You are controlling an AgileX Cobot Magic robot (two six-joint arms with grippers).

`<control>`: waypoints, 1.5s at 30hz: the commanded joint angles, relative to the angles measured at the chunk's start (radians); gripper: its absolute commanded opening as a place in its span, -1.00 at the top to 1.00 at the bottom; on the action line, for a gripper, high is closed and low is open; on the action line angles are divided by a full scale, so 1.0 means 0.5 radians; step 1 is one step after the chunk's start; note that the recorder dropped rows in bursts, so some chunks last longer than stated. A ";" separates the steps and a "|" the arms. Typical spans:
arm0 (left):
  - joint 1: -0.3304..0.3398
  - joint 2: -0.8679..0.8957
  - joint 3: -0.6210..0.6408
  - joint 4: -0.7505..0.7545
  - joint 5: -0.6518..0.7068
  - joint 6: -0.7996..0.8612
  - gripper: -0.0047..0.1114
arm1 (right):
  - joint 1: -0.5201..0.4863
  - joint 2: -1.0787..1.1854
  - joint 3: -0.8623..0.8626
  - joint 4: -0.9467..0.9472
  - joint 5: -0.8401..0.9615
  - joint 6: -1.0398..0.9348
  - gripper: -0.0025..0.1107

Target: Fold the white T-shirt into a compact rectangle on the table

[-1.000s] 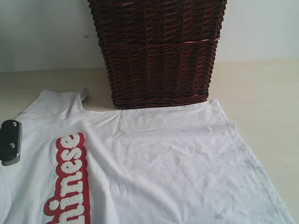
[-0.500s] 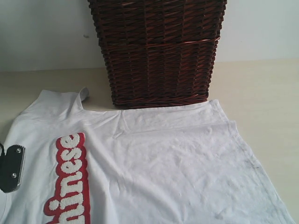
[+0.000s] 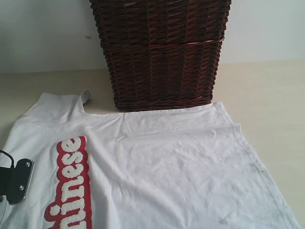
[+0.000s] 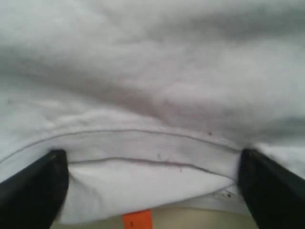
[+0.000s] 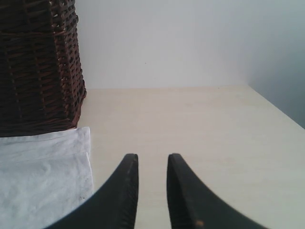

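Left gripper [image 4: 152, 157] slid away from far tabletop [image 3: 271, 90] edge over white T-shirt [image 3: 167, 162]; we see its jaws wide apart, right gripper [image 5: 152, 160] narrowly apart, empty.

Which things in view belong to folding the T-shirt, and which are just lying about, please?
Part of the job:
- white T-shirt, spread out flat
- table under it
- left gripper, open at the neckline
- right gripper, jaws slightly apart, empty, over bare table

Just lying about:
- wicker basket, standing on the table at the shirt's edge
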 commanded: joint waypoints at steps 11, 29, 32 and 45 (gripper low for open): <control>0.005 0.181 0.045 0.001 -0.194 0.102 0.91 | 0.002 -0.011 0.009 0.000 -0.009 -0.016 0.55; 0.005 0.181 0.045 0.001 -0.193 0.102 0.91 | 0.002 -0.011 0.009 0.355 -0.064 -0.058 0.55; 0.005 0.181 0.045 0.001 -0.193 0.106 0.91 | 0.002 -0.011 0.009 0.254 -0.106 -0.386 0.55; 0.005 0.181 0.045 0.001 -0.193 0.106 0.91 | 0.002 0.006 0.009 -0.010 -0.020 -0.872 0.73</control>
